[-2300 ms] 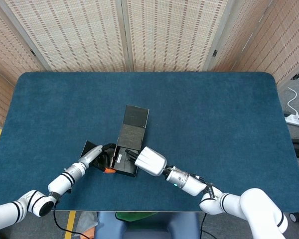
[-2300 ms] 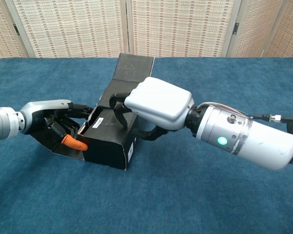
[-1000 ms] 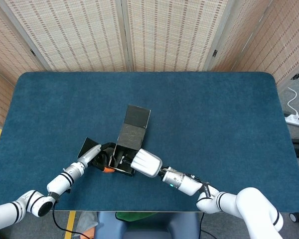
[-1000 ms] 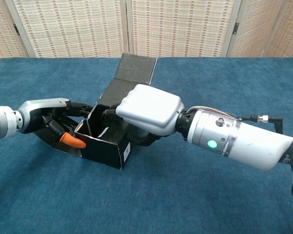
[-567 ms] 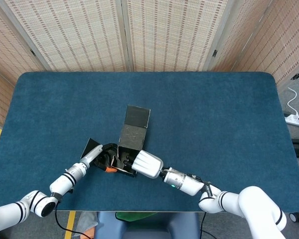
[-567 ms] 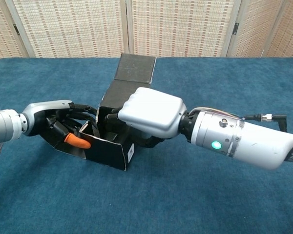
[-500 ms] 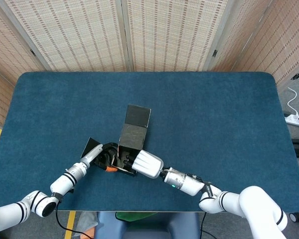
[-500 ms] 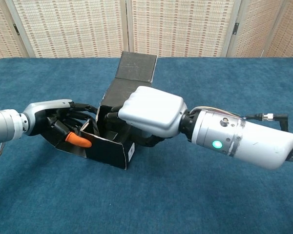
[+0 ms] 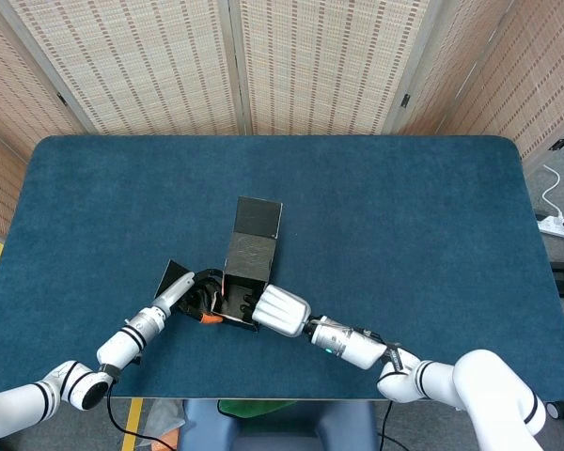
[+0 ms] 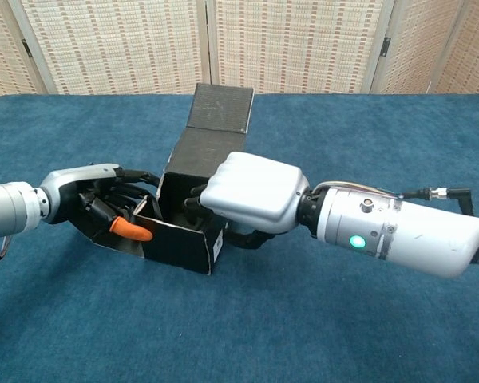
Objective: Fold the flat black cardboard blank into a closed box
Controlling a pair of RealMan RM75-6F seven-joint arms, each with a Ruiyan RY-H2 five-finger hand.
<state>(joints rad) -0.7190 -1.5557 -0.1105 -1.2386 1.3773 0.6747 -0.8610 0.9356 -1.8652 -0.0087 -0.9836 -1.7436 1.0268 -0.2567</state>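
On the blue table, the left hand grips the black box's 9 o'clock flap, fingers clamped. The right hand reaches into the box from 3 o'clock, its fingers curled over the wall, holding it.

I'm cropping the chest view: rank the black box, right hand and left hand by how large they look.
1. black box
2. right hand, nearer the camera, so unsure against the box
3. left hand

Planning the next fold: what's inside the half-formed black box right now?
The right hand's fingers reach into the black box from above. The left hand, with its orange fingertip, presses the left side flap. The box floor and anything deeper are hidden by both hands.
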